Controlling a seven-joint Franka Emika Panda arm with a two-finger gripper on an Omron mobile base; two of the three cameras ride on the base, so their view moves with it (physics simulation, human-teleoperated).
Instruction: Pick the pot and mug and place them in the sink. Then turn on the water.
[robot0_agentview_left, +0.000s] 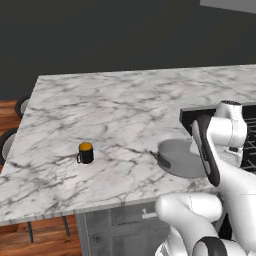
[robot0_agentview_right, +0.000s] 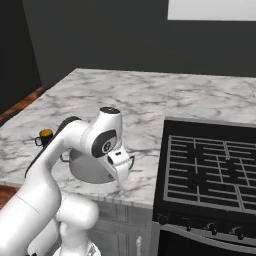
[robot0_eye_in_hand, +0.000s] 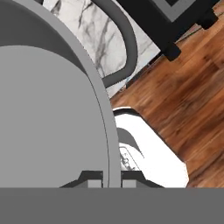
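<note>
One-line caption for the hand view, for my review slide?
Gripper shut on the grey pot rim, loop handle beyond, over the marble counter edge.

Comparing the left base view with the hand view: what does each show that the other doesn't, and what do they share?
Left base view alone: the mug standing on the marble counter, well apart from the pot, and much of the white arm.
Hand view alone: the jaws shut on the pot's rim, one finger either side, one loop handle and wood floor below.
Both: the pot, the counter and the dark stove edge.
</note>
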